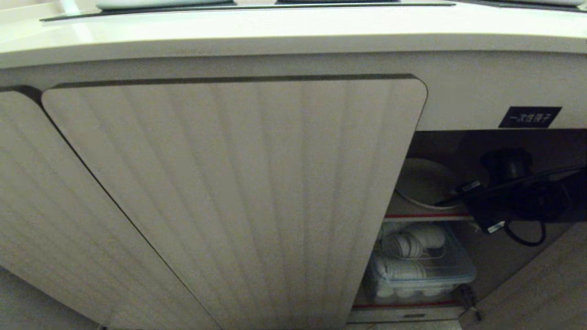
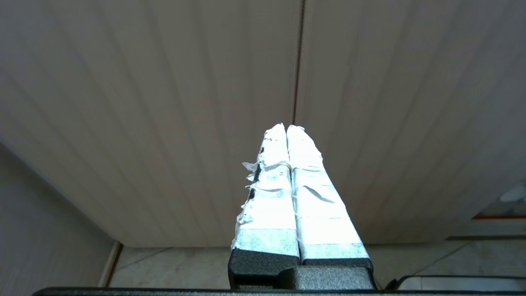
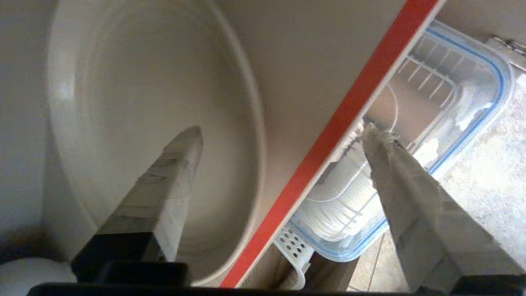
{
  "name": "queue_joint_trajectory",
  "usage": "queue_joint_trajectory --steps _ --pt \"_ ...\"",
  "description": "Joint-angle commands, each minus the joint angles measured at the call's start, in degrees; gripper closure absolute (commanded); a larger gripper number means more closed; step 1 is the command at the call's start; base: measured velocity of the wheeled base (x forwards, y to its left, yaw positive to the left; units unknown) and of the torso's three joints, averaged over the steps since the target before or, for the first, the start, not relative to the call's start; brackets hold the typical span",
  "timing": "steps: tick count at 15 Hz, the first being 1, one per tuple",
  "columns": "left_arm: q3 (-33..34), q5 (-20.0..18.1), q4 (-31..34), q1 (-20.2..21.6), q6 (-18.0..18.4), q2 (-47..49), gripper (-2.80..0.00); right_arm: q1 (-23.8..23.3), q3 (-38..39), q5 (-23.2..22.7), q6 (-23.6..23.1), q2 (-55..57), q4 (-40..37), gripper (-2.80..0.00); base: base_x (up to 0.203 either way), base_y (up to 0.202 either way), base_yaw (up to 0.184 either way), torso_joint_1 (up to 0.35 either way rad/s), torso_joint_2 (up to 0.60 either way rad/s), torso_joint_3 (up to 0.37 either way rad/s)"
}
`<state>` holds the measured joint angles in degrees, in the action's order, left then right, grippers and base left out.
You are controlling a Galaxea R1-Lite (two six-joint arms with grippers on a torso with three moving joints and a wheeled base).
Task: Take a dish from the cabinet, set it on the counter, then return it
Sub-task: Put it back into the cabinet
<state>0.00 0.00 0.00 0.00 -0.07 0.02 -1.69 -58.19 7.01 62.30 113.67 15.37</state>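
Note:
The cream-white dish (image 1: 424,183) (image 3: 135,115) lies flat on the cabinet's upper, red-edged shelf (image 1: 426,215) (image 3: 341,119), inside the opening to the right of the ribbed cabinet door (image 1: 238,192). My right gripper (image 1: 477,206) (image 3: 283,129) reaches into that opening and stands open, holding nothing. One of its taped fingers (image 3: 172,172) hovers over the dish's inner face, the other (image 3: 402,176) sits past the shelf's front edge. The glossy counter (image 1: 275,27) runs along the top. My left gripper (image 2: 286,127) is shut and parked in front of the ribbed doors.
A clear plastic box with a blue rim (image 1: 422,270) (image 3: 472,102), holding white crockery in a wire rack, stands on the lower shelf. A small black label (image 1: 529,117) is above the opening. An open door panel (image 1: 541,279) flanks the opening on the right.

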Motion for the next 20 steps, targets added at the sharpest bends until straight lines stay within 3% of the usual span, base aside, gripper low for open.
queue_joint_trajectory --steps 1,6,20 --pt "0.0 0.0 0.0 0.0 0.0 0.0 0.0 0.0 0.0 0.4 0.3 0.0 0.3 -2.8 0.0 0.0 0.0 0.0 0.0 0.0" --pt "0.0 0.0 0.0 0.0 0.0 0.0 0.0 0.1 0.2 1.0 0.1 -0.1 0.3 -2.8 0.0 0.0 0.0 0.0 0.0 0.0" --pt "0.0 0.0 0.0 0.0 0.0 0.0 0.0 1.9 4.7 3.8 -7.6 -0.9 0.2 -2.8 0.0 0.0 0.0 0.0 0.0 0.0"
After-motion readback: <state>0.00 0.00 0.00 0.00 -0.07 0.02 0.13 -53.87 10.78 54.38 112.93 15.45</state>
